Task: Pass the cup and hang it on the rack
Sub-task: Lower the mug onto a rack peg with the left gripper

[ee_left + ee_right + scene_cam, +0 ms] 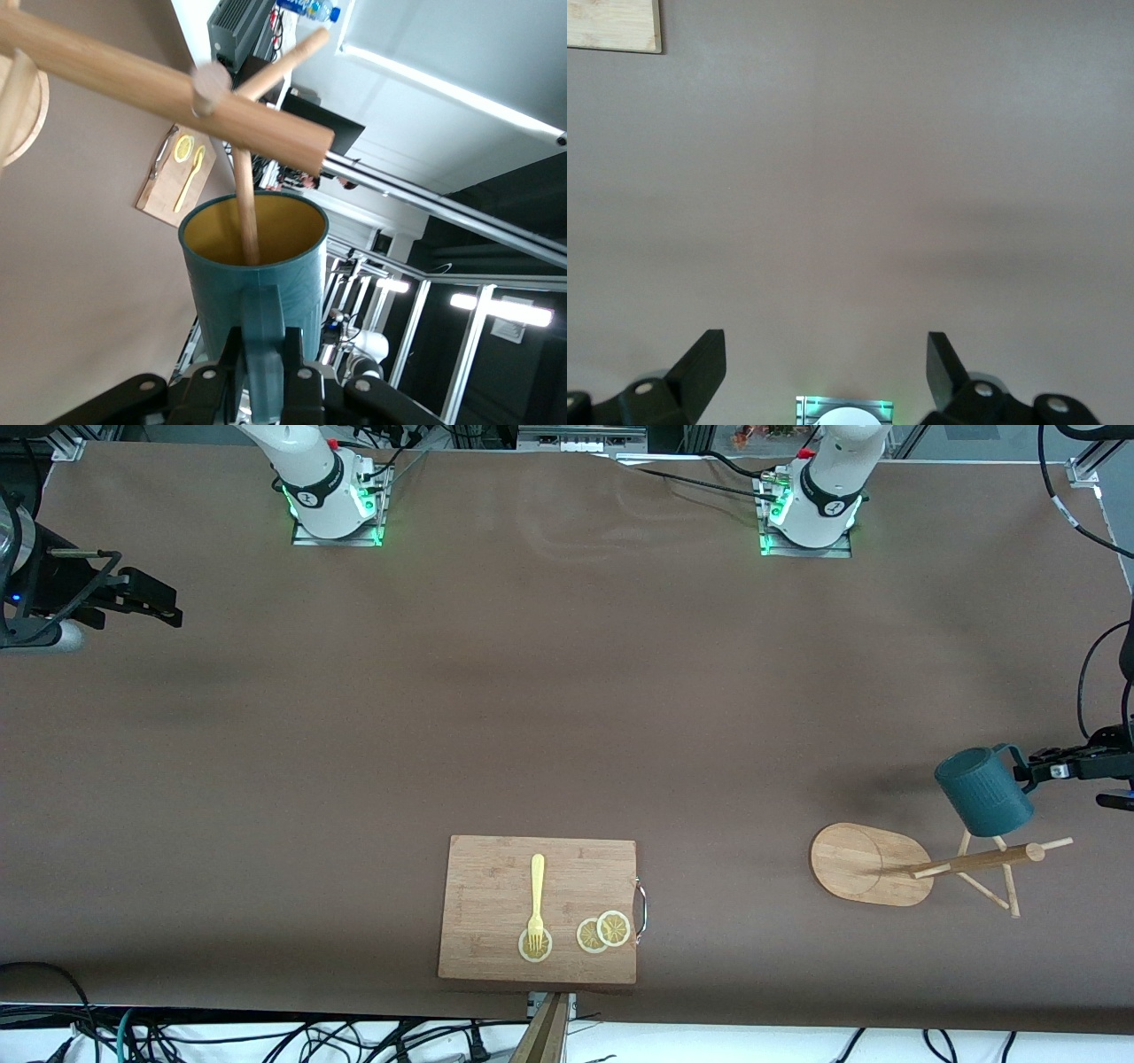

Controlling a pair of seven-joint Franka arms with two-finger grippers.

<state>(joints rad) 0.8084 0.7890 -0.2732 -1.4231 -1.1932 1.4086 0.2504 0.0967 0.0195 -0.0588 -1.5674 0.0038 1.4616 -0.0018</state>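
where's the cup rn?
The cup is in the air at the left arm's end of the table, held by its handle in the left gripper, with a peg of the rack reaching into its mouth.

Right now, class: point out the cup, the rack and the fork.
cup (983, 790), front view, on its ribbed teal side.
rack (855, 864), front view, on its oval base.
fork (537, 890), front view, on its yellow handle.
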